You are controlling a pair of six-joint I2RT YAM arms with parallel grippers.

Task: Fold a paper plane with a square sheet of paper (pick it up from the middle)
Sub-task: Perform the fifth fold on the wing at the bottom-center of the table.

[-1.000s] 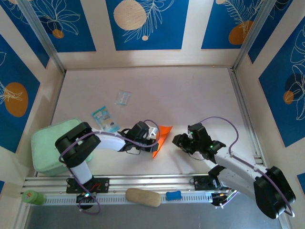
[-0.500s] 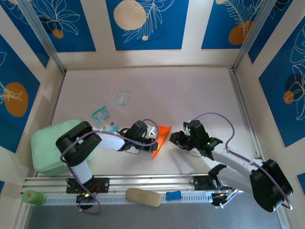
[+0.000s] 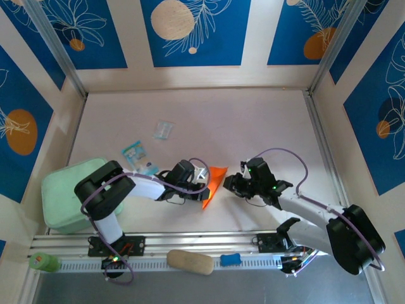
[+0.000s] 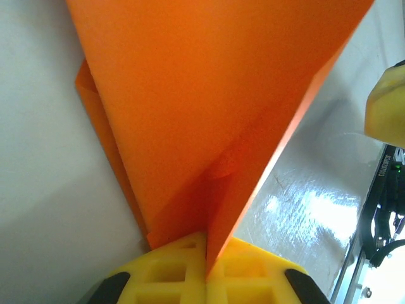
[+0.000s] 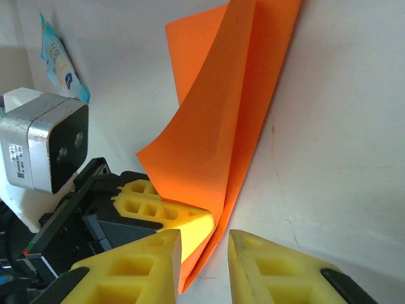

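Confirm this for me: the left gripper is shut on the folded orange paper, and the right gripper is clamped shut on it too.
Wrong on the right gripper: it is open, its fingers apart by the lower tip of the paper, not clamped on it, as the right wrist view shows. The left gripper is indeed shut on the paper.

This is a robotics lab test cell. A pale table (image 3: 253, 120) is boxed in on three sides by printed wall panels (image 3: 196, 31), blue with white leaves and orange discs, like a staged backdrop. Bare aluminium posts (image 3: 54, 50) stand at the back corners. A slotted aluminium rail (image 3: 190, 240) runs along the near edge and carries the bolted bases of the left arm (image 3: 142, 185) and the right arm (image 3: 310, 212). Purple cables (image 3: 281, 150) loop loosely off both arms.
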